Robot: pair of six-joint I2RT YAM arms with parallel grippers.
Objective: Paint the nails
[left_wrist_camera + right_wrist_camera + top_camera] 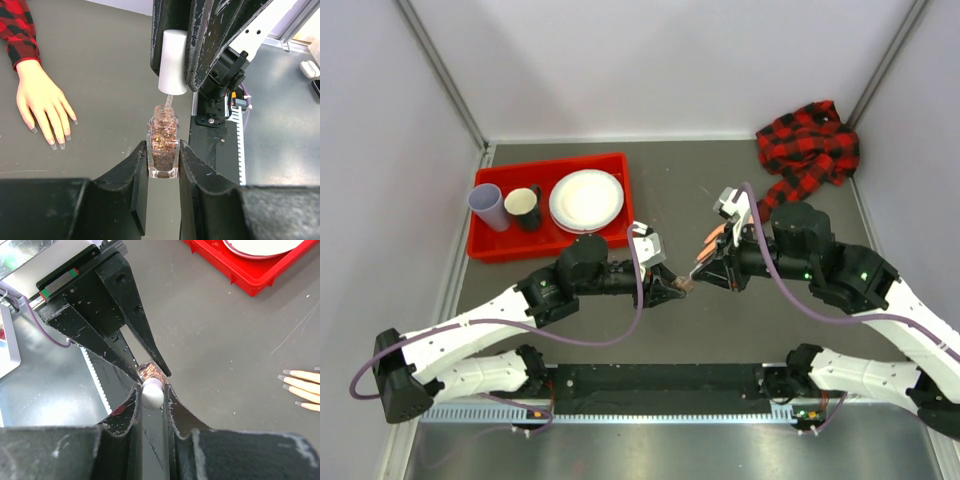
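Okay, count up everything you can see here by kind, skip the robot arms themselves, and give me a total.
red tray: 1
white plate: 1
cups: 2, a lavender cup and a dark cup
mannequin hand with plaid sleeve: 1
polish bottle: 1
white brush cap: 1
Total: 7

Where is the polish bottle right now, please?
In the left wrist view the bottle stands centre frame, clamped in the left gripper, the right gripper holding its white cap just above.
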